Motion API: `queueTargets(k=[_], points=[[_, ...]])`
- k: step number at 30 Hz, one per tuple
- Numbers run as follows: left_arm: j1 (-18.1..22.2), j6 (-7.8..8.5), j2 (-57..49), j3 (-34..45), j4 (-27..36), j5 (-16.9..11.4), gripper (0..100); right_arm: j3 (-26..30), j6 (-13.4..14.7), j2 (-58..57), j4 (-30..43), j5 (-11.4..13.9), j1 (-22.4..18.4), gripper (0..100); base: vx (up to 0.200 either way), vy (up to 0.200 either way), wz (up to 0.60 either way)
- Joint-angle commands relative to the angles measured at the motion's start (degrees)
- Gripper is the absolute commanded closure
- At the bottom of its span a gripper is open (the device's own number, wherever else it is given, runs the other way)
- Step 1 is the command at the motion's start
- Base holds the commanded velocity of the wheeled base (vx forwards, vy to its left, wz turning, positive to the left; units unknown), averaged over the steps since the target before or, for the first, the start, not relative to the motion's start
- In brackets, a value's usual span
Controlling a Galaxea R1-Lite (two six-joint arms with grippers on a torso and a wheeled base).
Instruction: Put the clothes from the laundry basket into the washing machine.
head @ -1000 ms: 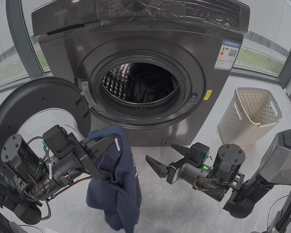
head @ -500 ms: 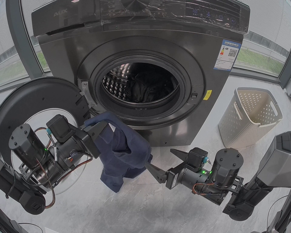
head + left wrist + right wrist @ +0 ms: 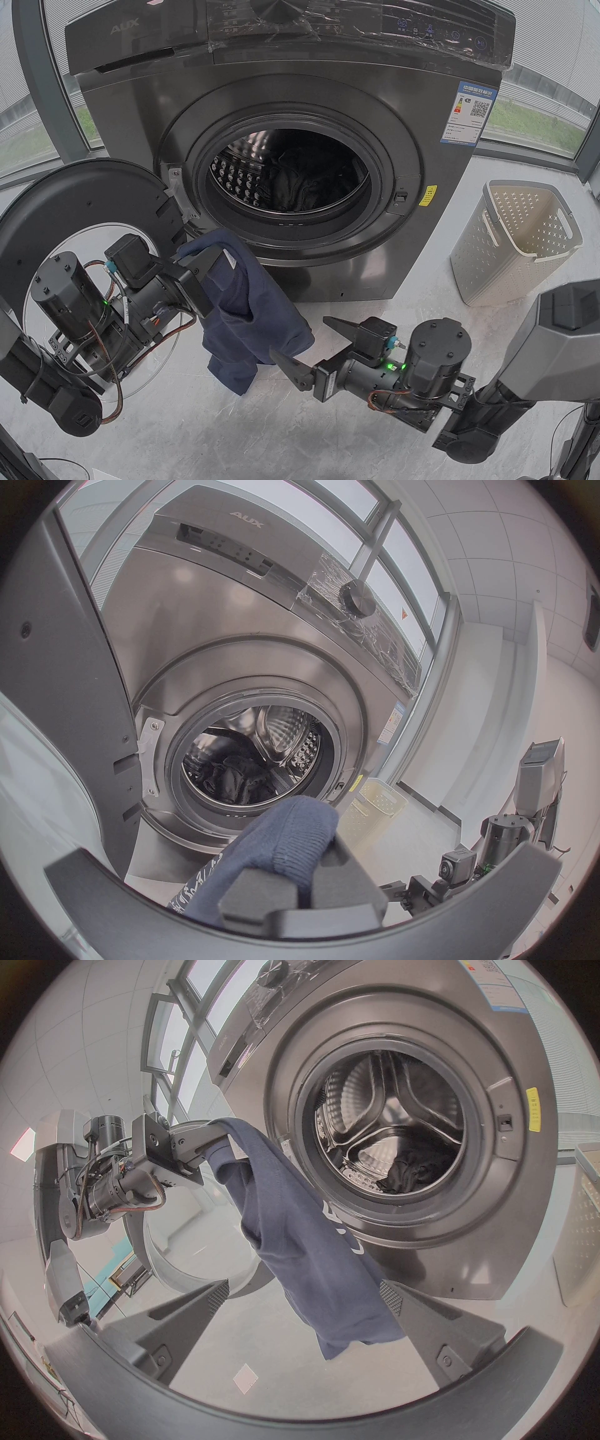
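Nearest you, your right gripper [image 3: 300, 338], jaws spread wide, sits beside the hanging tail of the navy blue cotton garment [image 3: 250, 312]. Your left gripper [image 3: 212, 259] pinches its top fold, cloth drooping floorward. Ahead, slightly right: the open-doored grey steel washing machine [image 3: 400, 125].

left end effector [image 3: 211, 261] | grips navy shirt [image 3: 253, 309] (hanging) | right end effector [image 3: 300, 339] | spread

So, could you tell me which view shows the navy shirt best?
The right wrist view: the navy shirt hangs full-length from the left gripper. The head view shows it foreshortened; the left wrist view, just its bunched top.
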Motion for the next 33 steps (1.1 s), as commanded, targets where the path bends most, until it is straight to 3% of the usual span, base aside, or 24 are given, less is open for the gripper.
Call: queueTargets(k=[1, 8, 13, 25, 33], points=[[0.0, -0.03, 0.6, -0.3, -0.1, 0.3, 100, -6.0, -0.4, 5.3, 0.3, 0.1, 1.6, 0, 0.0, 0.0, 0.0], [0.0, -0.03, 0.6, -0.3, -0.1, 0.3, 100, -9.6, -1.0, 10.2, 0.1, 0.2, 2.1, 0, 0.0, 0.0, 0.0], [-0.1, -0.03, 0.6, -0.7, -0.1, 0.6, 100, -15.1, -1.7, 13.7, 0.4, 1.1, 1.6, 0, 0.0, 0.0, 0.0], [-0.6, -0.12, 0.7, -0.7, -0.1, 1.0, 100, -33.1, -2.4, 23.2, 2.5, 1.0, 0.3, 0, 0.0, 0.0, 0.0], [-0.7, -0.12, 0.7, -0.7, -0.1, 1.0, 100, -36.5, -2.3, 24.8, 3.0, 0.4, -1.6, 0, 0.0, 0.0, 0.0]])
